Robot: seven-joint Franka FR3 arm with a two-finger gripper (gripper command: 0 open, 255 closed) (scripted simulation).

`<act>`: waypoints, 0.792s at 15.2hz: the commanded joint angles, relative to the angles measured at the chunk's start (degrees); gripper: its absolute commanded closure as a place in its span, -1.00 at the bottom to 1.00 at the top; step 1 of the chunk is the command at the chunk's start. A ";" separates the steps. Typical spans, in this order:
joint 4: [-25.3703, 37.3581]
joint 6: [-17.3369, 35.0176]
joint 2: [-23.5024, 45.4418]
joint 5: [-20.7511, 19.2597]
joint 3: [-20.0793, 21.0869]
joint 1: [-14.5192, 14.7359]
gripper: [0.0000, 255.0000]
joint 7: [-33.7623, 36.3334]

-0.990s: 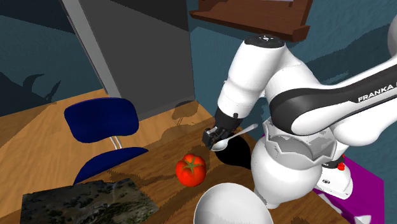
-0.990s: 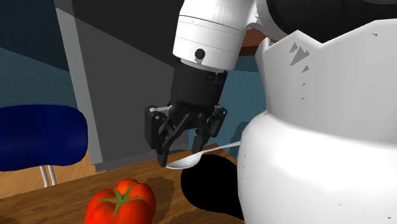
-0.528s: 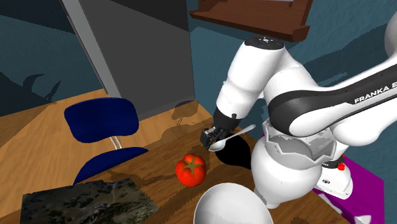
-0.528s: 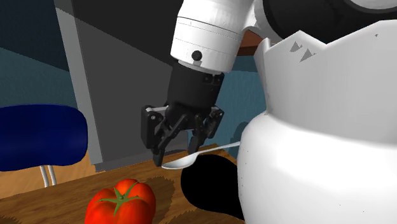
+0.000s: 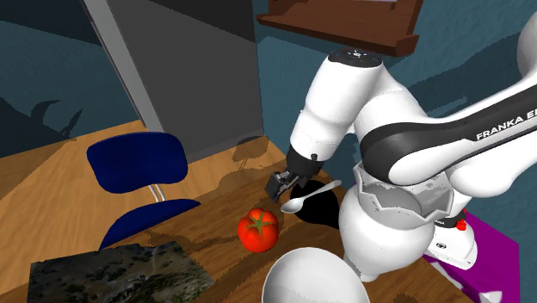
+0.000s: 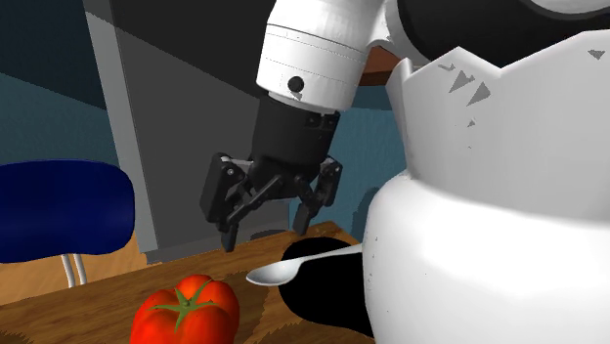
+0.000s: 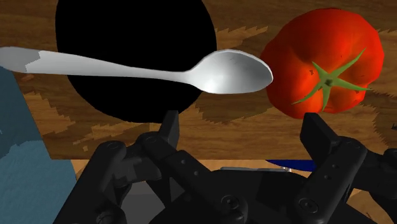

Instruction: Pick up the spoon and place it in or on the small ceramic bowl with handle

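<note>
— Pincer (image 6: 267, 235)?
— Open wide, fingers well apart, gripping nothing, hanging just above the spoon (image 7: 137, 65).
— And the spoon?
— Free of both fingers, stretched across the black bowl (image 7: 127, 32): handle over the dark round, scoop end past the rim, near the red tomato (image 7: 324, 63) on the wooden desk (image 7: 242, 25).

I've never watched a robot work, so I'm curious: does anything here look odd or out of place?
The spoon lies across the black bowl, its scoop jutting past the rim toward the tomato; the open gripper hangs above, not touching it. Whether it rests steadily is unclear.
</note>
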 commanded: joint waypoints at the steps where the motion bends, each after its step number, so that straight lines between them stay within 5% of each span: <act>1: -1.09 -2.90 -2.23 0.37 -1.04 1.39 -1.00 -0.75; 4: 1.38 -9.51 -6.30 0.28 -3.57 2.67 -1.00 -1.13; 12: 1.38 -9.49 -6.29 0.27 -3.57 2.68 -1.00 -1.12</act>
